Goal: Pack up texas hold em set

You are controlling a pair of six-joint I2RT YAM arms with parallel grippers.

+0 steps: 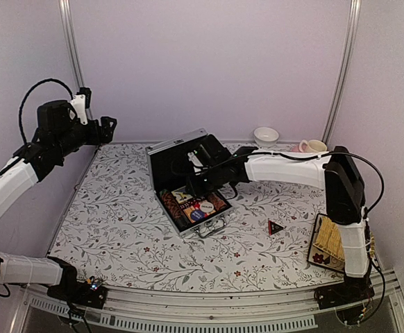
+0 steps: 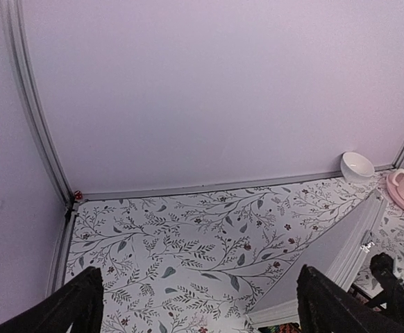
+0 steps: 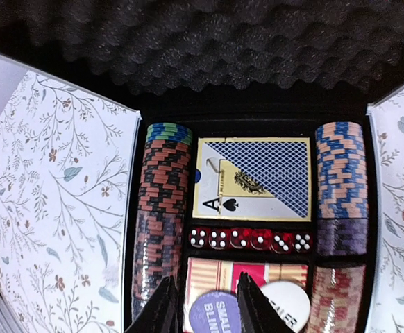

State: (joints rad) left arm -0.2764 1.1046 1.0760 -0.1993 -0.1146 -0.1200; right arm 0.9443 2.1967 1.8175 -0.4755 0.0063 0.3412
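Observation:
The silver briefcase (image 1: pixel 221 216) lies open mid-table, its black foam lid (image 1: pixel 178 163) upright. In the right wrist view it holds chip stacks (image 3: pixel 162 208) left and right, a blue-backed card deck (image 3: pixel 254 179), a row of red dice (image 3: pixel 250 239), a red deck (image 3: pixel 219 272), a purple small-blind disc (image 3: pixel 214 316) and a white dealer disc (image 3: pixel 285 303). My right gripper (image 3: pixel 209 309) is part open low over the case, with the purple disc lying below its fingers. The black-red triangular marker (image 1: pixel 275 227) lies on the table right of the case. My left gripper (image 1: pixel 109 130) is open and empty, raised at the far left.
A yellow woven tray (image 1: pixel 329 243) sits at the right front edge by the right arm's base. A white bowl (image 1: pixel 266 135) and a pink cup on a saucer (image 1: pixel 313 146) stand at the back right. The floral cloth (image 1: pixel 119 215) covers the table.

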